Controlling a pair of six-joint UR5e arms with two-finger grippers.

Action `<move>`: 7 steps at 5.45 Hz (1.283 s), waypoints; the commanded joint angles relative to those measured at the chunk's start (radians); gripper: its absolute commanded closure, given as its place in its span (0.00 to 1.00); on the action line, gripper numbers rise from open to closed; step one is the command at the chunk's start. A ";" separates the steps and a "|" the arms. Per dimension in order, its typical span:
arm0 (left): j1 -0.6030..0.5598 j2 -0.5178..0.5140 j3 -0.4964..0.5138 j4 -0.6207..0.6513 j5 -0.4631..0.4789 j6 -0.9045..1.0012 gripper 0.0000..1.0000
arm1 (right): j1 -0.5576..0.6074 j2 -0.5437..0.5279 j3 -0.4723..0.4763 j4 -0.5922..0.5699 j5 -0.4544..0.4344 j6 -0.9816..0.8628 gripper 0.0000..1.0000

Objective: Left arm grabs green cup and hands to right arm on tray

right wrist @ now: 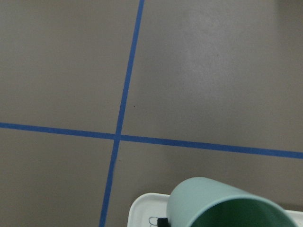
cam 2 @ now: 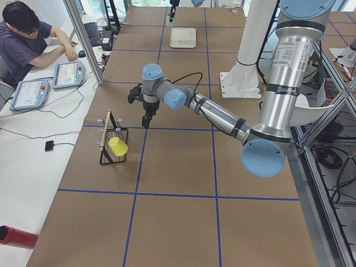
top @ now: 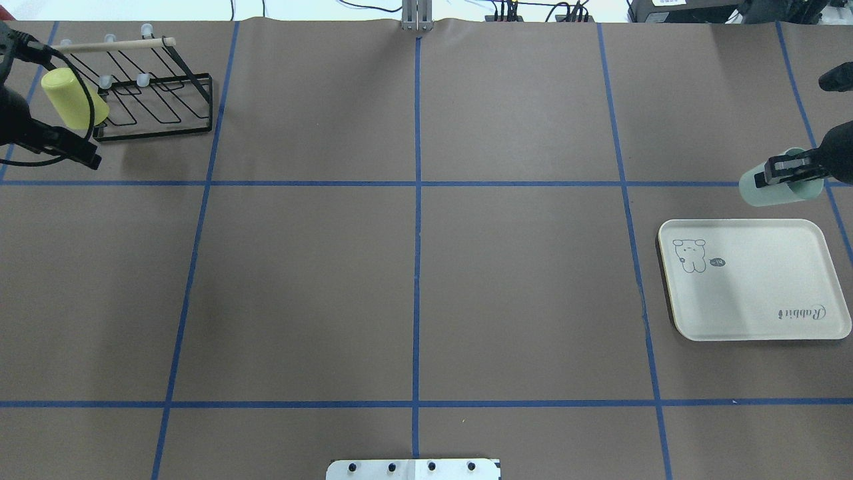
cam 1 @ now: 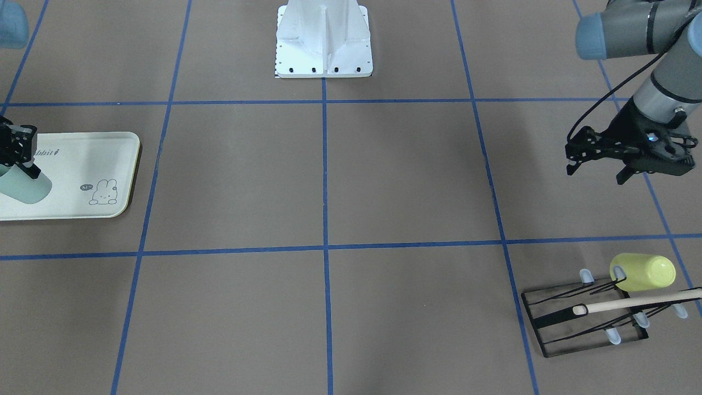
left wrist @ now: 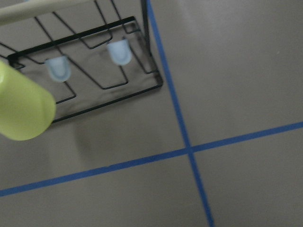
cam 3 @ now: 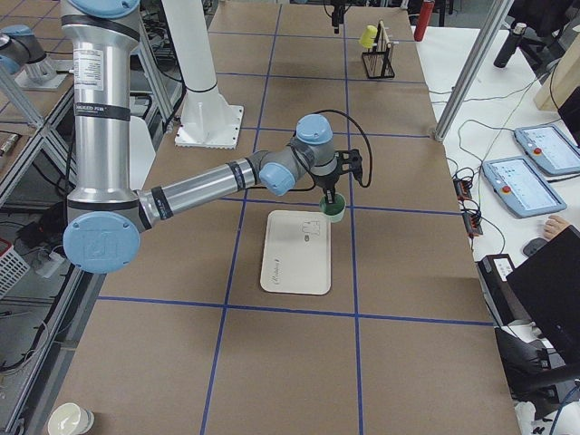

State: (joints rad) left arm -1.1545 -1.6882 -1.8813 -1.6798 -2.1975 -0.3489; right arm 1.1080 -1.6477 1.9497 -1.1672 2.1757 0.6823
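Observation:
The pale mint green cup (cam 1: 24,187) hangs tilted in the air, and my right gripper (cam 1: 16,151) is shut on its rim. It sits over the far end of the cream tray (cam 1: 71,204), above that tray's corner (right wrist: 142,208). The overhead view shows the green cup (top: 776,190) just past the tray (top: 753,300). From the right wrist, I look into the cup's mouth (right wrist: 222,203). My left gripper (cam 1: 596,171) is far off on the other side, open and holding nothing, hovering near the wire rack.
A black wire rack (cam 1: 581,323) with a wooden dowel holds a yellow-green cup (cam 1: 644,272) on one prong. The white robot base (cam 1: 323,44) stands at the table's middle edge. A person sits at a side desk (cam 2: 25,39).

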 commanded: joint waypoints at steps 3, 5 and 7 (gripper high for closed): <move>-0.257 0.163 0.024 0.046 -0.139 0.433 0.00 | -0.161 -0.095 0.000 0.011 -0.138 0.012 1.00; -0.257 0.165 0.025 0.048 -0.140 0.433 0.00 | -0.246 -0.148 -0.008 -0.002 -0.119 0.019 0.93; -0.257 0.165 0.027 0.046 -0.140 0.433 0.00 | -0.251 -0.138 -0.014 0.001 -0.119 0.019 0.01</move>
State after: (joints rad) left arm -1.4112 -1.5233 -1.8555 -1.6334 -2.3377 0.0843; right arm 0.8589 -1.7897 1.9328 -1.1677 2.0559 0.7008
